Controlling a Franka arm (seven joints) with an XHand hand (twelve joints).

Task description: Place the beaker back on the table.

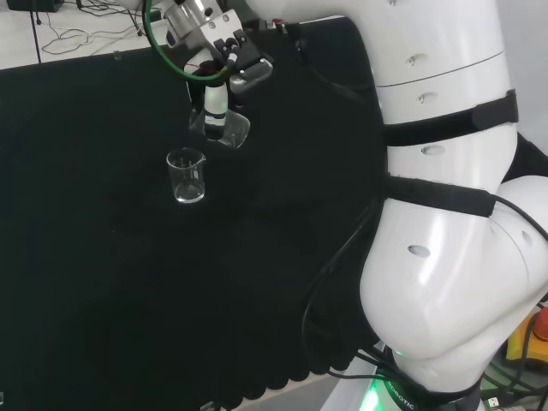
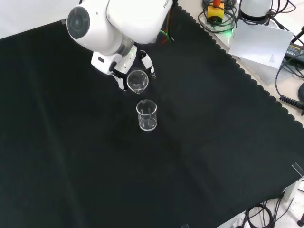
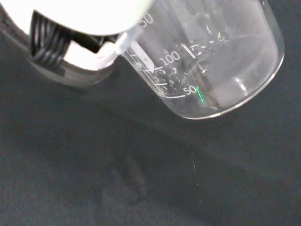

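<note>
Black cloth [image 2: 199,142] covers the bench, scalloped along its edge in both head and front views; cables and a white sheet lie off the cloth at the front view's upper right.

Two clear beakers visible.

Beaker 1, held: beaker [image 1: 224,127] is in the hand [image 1: 224,64], tilted well off upright. Front view shows its round mouth [image 2: 137,80] turned toward the camera, just below the hand [image 2: 121,61]. Head view: a white finger [image 1: 216,98] runs down against its wall, dark fingers close beside it, so the fingers are curled round the glass. Whether its base touches the cloth cannot be told from head or front view. Wrist view: beaker [image 3: 207,61] close up, white graduation marks on the wall, base rim clear of the cloth below it, a black-and-white part of the hand [image 3: 70,52] against its side. No liquid plainly seen inside.

Beaker 2, free: second beaker [image 2: 147,115] stands upright on the cloth, spout visible in head view [image 1: 186,175]. It sits just below the held one in the front view, and to its lower left in the head view; the two are near but apart. Contents not discernible.

Arm: white links [image 1: 445,214] at the head view's right; link with round grey cap [image 2: 78,21] above the hand in the front view.
</note>
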